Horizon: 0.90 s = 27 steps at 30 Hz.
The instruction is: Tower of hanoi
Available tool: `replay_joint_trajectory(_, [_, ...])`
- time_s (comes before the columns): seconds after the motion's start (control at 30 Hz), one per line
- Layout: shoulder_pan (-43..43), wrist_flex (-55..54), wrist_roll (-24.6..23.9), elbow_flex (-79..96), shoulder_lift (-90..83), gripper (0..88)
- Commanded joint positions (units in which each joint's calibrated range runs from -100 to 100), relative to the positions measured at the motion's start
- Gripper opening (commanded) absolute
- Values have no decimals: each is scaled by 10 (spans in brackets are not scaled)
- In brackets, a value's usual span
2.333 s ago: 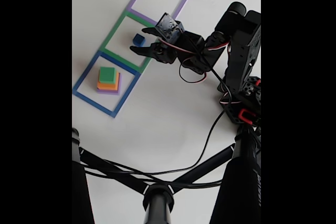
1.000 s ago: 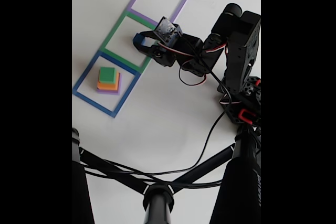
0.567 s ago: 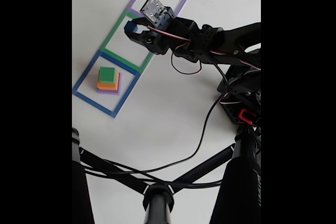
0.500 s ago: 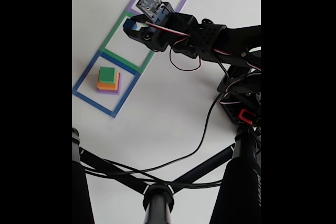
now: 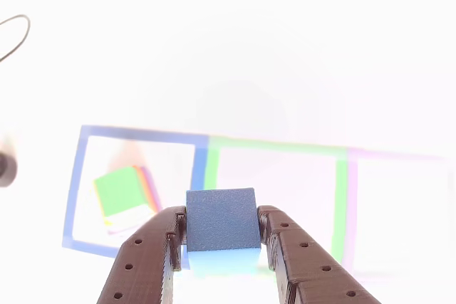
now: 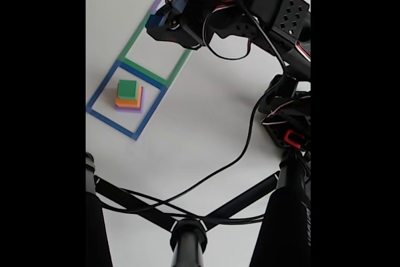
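The small blue cube (image 5: 220,227) is pinched between my gripper's (image 5: 221,224) two brown fingers, lifted off the table. In the fixed view the gripper (image 6: 157,23) hangs high over the far end of the green square outline (image 6: 135,37), with the blue cube (image 6: 152,21) showing at its tip. A stack (image 6: 129,96) of a green block on an orange block on a purple slab rests inside the blue square outline (image 6: 102,86). In the other view that stack (image 5: 125,194) sits left of and beyond the fingers.
A purple square outline (image 5: 399,211) adjoins the green outline (image 5: 274,201) on the white table. Black tripod legs (image 6: 187,232) and a black cable (image 6: 240,154) cross the near part of the fixed view. The arm's base (image 6: 290,123) stands at the right.
The gripper came down around the blue cube inside the green outline, shut on it and lifted it; the arm has since risen toward the top of the fixed view.
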Motion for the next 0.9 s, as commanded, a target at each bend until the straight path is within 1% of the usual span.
replay_joint_trajectory(0.0, [-31,103,-22,-127,-29,13])
replay_joint_trajectory(0.17, [-66,184,-51,-220,-28,12])
replay_joint_trajectory(0.3, [-96,212,-66,-252,-32,12])
replay_joint_trajectory(0.53, [-130,221,-63,-257,-43,12])
replay_joint_trajectory(0.63, [-143,201,-63,-225,-52,12])
replay_joint_trajectory(0.7, [-150,163,-61,-179,-63,12])
replay_joint_trajectory(0.77, [-152,119,-49,-127,-74,13])
replay_joint_trajectory(0.87, [-142,57,-14,-45,-86,12])
